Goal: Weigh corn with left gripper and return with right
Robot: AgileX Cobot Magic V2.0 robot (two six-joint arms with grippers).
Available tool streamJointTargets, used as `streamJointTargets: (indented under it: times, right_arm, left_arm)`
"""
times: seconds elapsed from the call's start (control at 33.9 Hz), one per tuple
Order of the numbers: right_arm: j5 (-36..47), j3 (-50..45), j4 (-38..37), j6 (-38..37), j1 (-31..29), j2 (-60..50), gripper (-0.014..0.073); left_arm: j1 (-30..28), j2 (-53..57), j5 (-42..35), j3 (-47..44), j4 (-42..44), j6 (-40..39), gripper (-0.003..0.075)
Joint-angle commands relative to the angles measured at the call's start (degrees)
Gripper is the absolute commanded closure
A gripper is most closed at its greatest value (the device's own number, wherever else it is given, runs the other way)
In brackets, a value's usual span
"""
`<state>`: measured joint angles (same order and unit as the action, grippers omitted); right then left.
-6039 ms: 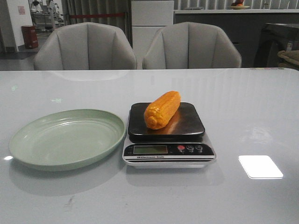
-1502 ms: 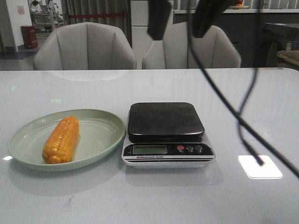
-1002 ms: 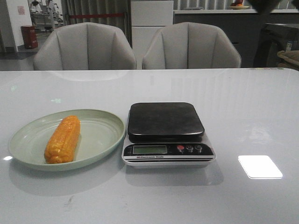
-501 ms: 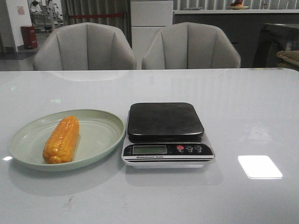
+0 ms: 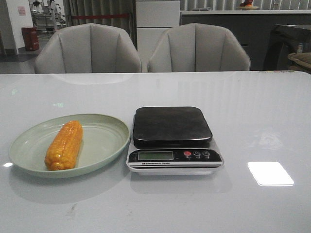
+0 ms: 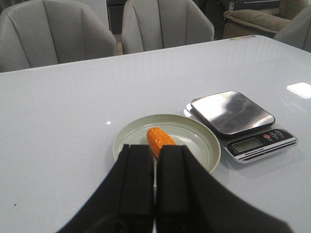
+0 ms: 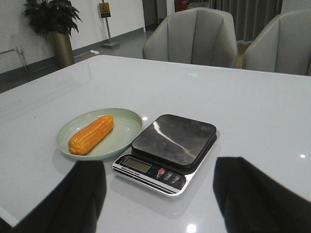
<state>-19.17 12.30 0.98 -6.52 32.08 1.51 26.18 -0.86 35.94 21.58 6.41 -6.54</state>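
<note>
The orange-yellow corn (image 5: pixel 64 144) lies in the pale green plate (image 5: pixel 104 141), left of the scale (image 5: pixel 173 139), whose dark platform is bare. The corn also shows in the left wrist view (image 6: pixel 160 139) and the right wrist view (image 7: pixel 91 134). My left gripper (image 6: pixel 154 182) is shut and empty, held high above the table on the near side of the plate (image 6: pixel 194 141). My right gripper (image 7: pixel 158 194) is open and empty, held above the table near the scale's display (image 7: pixel 137 164). Neither gripper shows in the front view.
Two grey chairs (image 5: pixel 90 48) stand behind the far edge of the white table (image 5: pixel 252 111). A bright light patch (image 5: pixel 270 173) reflects on the table to the right of the scale.
Six seconds ago the corn lay on the scale; since then it lies in the plate. The arm and cables seen above the scale have left the front view. Nothing on the table moved in the last half second.
</note>
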Motion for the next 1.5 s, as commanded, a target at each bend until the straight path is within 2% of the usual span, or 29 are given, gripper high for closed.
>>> streamJointTargets:
  times: [0.0,0.06,0.09,0.15,0.18,0.21,0.27,0.88,0.94,1.12,1.36,1.47]
  right_arm:
    - [6.5,0.1,-0.6,0.6,-0.3,0.5,0.0039]
    - [6.4,-0.1,-1.0,0.6,-0.3,0.6,0.0106]
    - [6.4,-0.1,-1.5,0.6,-0.3,0.6,0.0195]
    - [6.4,-0.1,-2.0,0.6,-0.3,0.6,0.0429]
    - [6.4,-0.1,-2.0,0.6,-0.3,0.6,0.0487]
    - [6.7,-0.1,-2.0,0.6,-0.3,0.6,0.0436]
    - [6.8,-0.1,-2.0,0.6,-0.3,0.6,0.0395]
    - [6.7,-0.1,-2.0,0.6,-0.3,0.6,0.0398]
    - [6.7,-0.1,-2.0,0.6,-0.3,0.6,0.0398]
    - [6.7,-0.1,-2.0,0.6,-0.3,0.6,0.0398]
    - [6.7,-0.1,-2.0,0.6,-0.3,0.6,0.0398]
    - [6.7,-0.1,-2.0,0.6,-0.3,0.6,0.0398]
  left_arm:
    - [0.1,-0.7,-4.2,1.3,0.2,-0.1,0.0598]
    - [0.1,-0.7,-4.2,1.3,0.2,-0.1,0.0598]
    - [0.1,-0.7,-4.2,1.3,0.2,-0.1,0.0598]
    - [0.1,-0.7,-4.2,1.3,0.2,-0.1,0.0598]
    - [0.1,-0.7,-4.2,1.3,0.2,-0.1,0.0598]
    - [0.1,-0.7,-4.2,1.3,0.2,-0.1,0.0598]
    - [0.1,-0.7,-4.2,1.3,0.2,-0.1,0.0598]
    - [0.1,-0.7,-4.2,1.0,0.2,-0.1,0.0598]
    - [0.1,-0.7,-6.9,-0.1,1.6,-0.1,0.0598]
    - [-1.7,-0.7,-21.7,-7.1,6.8,-0.1,0.0598]
    - [-13.6,-0.7,-32.7,-17.1,1.2,-0.1,0.0598]
    - [-17.9,-0.7,-37.0,-20.3,-0.2,-0.1,0.0598]
